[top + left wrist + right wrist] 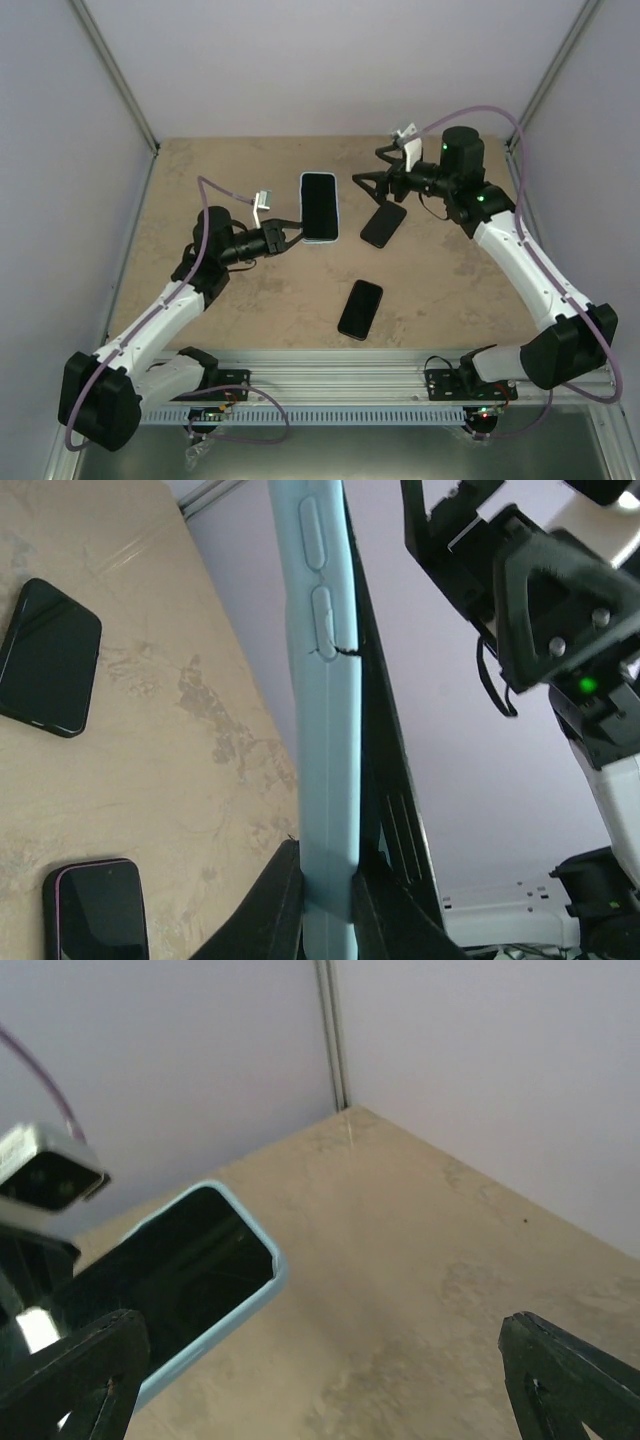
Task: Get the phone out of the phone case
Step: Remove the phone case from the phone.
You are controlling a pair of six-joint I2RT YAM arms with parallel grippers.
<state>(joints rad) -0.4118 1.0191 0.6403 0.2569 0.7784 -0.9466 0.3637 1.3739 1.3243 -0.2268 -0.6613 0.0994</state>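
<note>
A black phone (319, 203) sits in a light blue case (330, 730). My left gripper (296, 233) is shut on the case's near end and holds it off the table; in the left wrist view the gripper (328, 900) pinches the case front and back. The black screen edge (378, 740) shows on the case's right side. My right gripper (368, 180) is open and empty, just right of the phone's far end. In the right wrist view the cased phone (165, 1280) lies to the left between the wide-spread fingers (80, 1370) of the gripper (320, 1390).
Two bare black phones lie on the tan table: one (383, 224) under the right arm, one (360, 309) near the front middle. They also show in the left wrist view, one (48, 655) farther and one (98, 910) nearer. Side walls and corner posts (335, 1035) enclose the table.
</note>
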